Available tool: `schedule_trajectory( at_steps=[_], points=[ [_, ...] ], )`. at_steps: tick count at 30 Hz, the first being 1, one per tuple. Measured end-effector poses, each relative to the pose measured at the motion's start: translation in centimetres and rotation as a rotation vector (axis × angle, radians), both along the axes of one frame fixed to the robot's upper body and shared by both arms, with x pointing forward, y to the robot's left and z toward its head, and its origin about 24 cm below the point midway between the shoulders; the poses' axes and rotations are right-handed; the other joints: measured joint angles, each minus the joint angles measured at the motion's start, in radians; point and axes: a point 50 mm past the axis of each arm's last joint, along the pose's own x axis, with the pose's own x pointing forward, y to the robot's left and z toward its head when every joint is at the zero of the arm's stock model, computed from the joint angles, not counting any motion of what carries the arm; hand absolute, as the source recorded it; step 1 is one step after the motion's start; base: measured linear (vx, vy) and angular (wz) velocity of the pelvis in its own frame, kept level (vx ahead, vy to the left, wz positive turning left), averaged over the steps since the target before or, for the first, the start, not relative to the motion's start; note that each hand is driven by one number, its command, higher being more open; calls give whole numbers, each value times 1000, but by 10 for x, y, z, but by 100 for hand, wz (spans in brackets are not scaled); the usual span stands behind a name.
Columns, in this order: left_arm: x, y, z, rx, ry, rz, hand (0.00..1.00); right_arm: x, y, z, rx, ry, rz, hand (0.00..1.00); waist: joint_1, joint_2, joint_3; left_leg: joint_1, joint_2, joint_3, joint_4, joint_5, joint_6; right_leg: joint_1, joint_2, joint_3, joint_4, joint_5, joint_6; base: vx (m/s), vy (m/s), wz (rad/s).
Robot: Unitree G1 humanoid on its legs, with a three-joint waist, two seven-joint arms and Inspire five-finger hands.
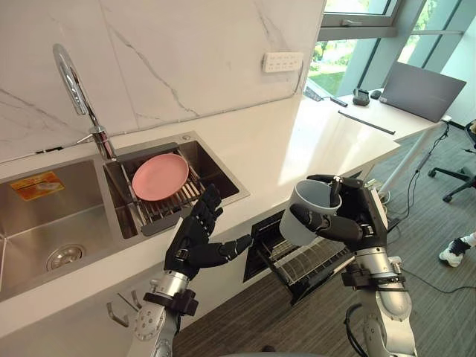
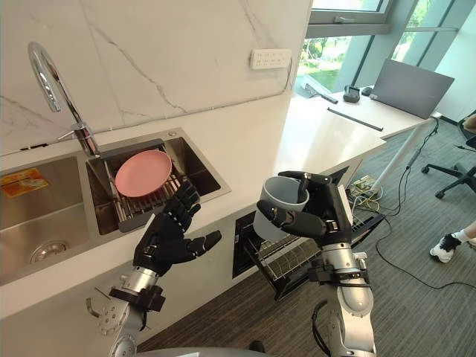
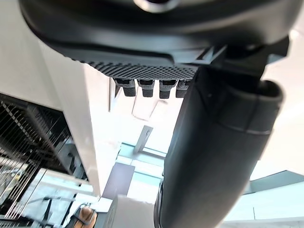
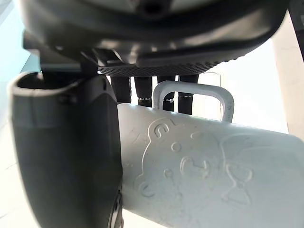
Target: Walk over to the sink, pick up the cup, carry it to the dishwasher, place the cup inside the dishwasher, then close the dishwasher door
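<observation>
**While the Dishwasher Stands Open, the Cup Sits in the Right Hand**

As the robot stands by the counter (image 1: pixel 297 145), its right hand (image 1: pixel 358 217) holds the cup (image 1: pixel 312 197) up in the air. The fingers go round the back of the cup and the thumb lies across the front, so the cup is squeezed between them. The cup is pale and tips a little, with its open mouth facing up. In the right wrist view the cup (image 4: pixel 204 166) has a bumpy bear picture on its side, and its handle (image 4: pixel 195 90) sticks out near the fingers.

The cup hangs just above the open dishwasher (image 1: pixel 262 245). The dishwasher sits under the counter, and its wire rack (image 1: pixel 316 262) sticks out at the front. The cup does not touch the rack.

The left hand (image 1: pixel 192 245) is held up in front of the counter edge, below the sink (image 1: pixel 52 223). Its fingers are straight and spread out, the thumb points to the side, and it holds nothing.

A pink plate (image 1: pixel 160 176) lies on a small rack (image 1: pixel 169 210) across the right part of the sink. A shiny bent tap (image 1: pixel 74 85) stands behind it. Far along the counter sits a laptop (image 1: pixel 420 89). A person's shoe (image 1: pixel 454 251) shows on the floor at the right.
</observation>
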Motion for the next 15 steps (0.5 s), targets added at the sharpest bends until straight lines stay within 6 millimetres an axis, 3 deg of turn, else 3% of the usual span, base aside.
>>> schedule_trajectory(
  at_steps=[7,15],
  points=[
    [-22,-14,-33,-10,178,-153,100,-10,-13,-5,-27,37,-46,0,-10,5,6,0,3,4,-2,0,-1,-3,4,0,0,-6,4,0,0,0],
    [-42,-16,-62,116,327,-199,100,-15,-18,-13,-33,72,-61,0,-15,7,7,2,8,26,-4,-1,-2,-11,3,-21,0,-7,5,-1,-1,-9]
  ],
)
